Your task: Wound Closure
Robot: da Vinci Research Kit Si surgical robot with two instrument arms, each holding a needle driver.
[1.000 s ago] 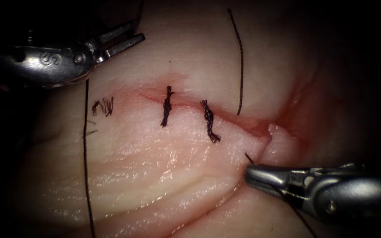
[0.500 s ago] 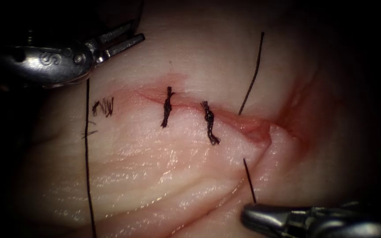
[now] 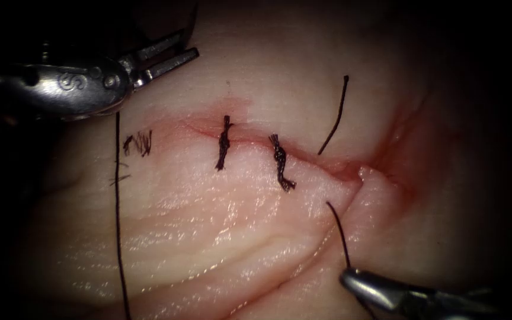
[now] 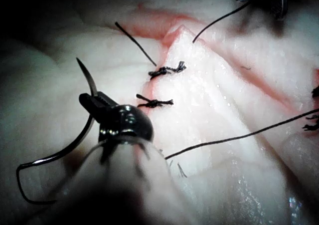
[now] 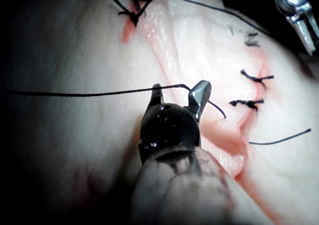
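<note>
The cut [image 3: 250, 141] runs across the tissue [image 3: 226, 237] and carries two knotted stitches [image 3: 224, 142]. My left tool [image 3: 186, 45] hovers over the cut's left end, its jaws shut on the curved needle [image 4: 74, 146] a short way behind the tip. The needle hangs free of the tissue. My right tool [image 3: 346, 274] sits below the cut's right end. Its jaws [image 5: 178, 91] stand open and the thread [image 5: 99, 92] lies across them. That thread [image 3: 340, 234] rises out of the near lip, and a short free tail [image 3: 334, 118] sticks out beyond the far lip.
A long strand of thread [image 3: 117, 207] hangs down the tissue on the left. Dark ink marks lie just left of the stitches. Red fluid [image 3: 386, 160] stains the fold at the cut's right end.
The right tool drew back toward the lower right and pulled thread through, so the free tail beyond the cut grew shorter. Its jaws have now opened. The left tool barely moved.
</note>
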